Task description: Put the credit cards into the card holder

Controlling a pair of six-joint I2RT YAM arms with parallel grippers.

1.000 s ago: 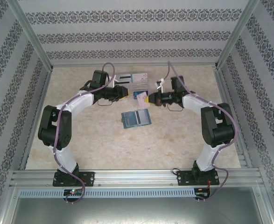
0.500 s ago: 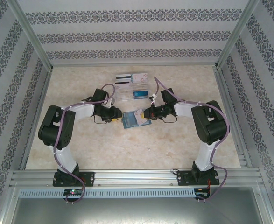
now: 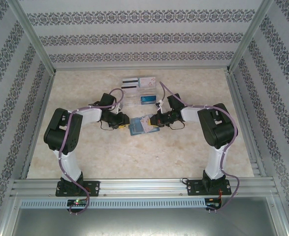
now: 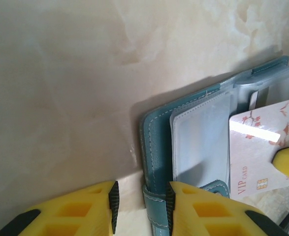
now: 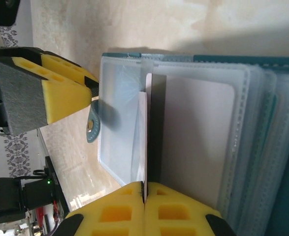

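The teal card holder [image 3: 139, 129] lies open on the marble table, its clear sleeves [image 5: 119, 113] fanned out. My right gripper [image 5: 145, 186] is shut on a pale pinkish-white credit card [image 4: 262, 147], seen edge-on in the right wrist view. The card's far end rests against a sleeve of the card holder [image 5: 282, 162]. My left gripper [image 4: 142, 196] is open at the holder's left edge [image 4: 156, 137]. The teal closing strap [image 4: 159, 211] sits between its fingers, touching the right pad, with a gap to the left pad. From above, the left gripper [image 3: 123, 126] and right gripper [image 3: 153, 119] flank the holder.
A clear compartmented tray [image 3: 134, 100] stands behind the holder with a blue card [image 3: 147, 100] in it. A white card with a black stripe [image 3: 129, 82] and another pale card [image 3: 146, 82] lie at the back. Metal frame posts line both sides.
Both arms came forward from the tray to the holder. The right gripper brought the pale card down onto it. The left gripper settled at the holder's left edge.
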